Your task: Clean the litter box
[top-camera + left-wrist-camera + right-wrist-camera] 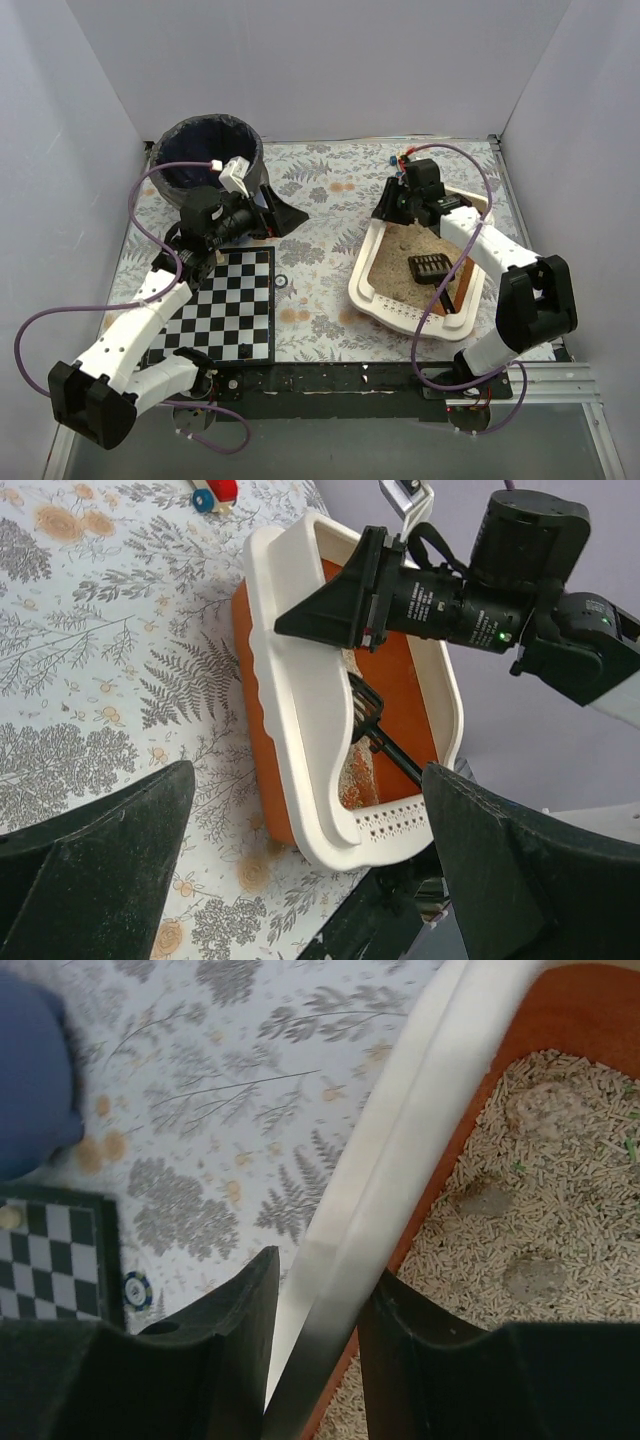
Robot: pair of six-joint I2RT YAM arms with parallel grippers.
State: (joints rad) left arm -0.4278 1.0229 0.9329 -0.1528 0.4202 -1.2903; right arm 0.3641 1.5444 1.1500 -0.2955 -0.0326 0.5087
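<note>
Litter box (362, 272): shallow cream-white rectangular tray, rounded corners, orange inner walls, beige pellet litter (400, 255) with a few grey clumps (485, 1198), lies skewed on the right of the floral mat (320, 200), slotted ledge (415, 318) at near end

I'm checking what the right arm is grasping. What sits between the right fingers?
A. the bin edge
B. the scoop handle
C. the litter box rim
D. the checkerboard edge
C: in the right wrist view the right fingers stand on either side of the litter box rim, and the cream plastic fills the gap between them.
</note>
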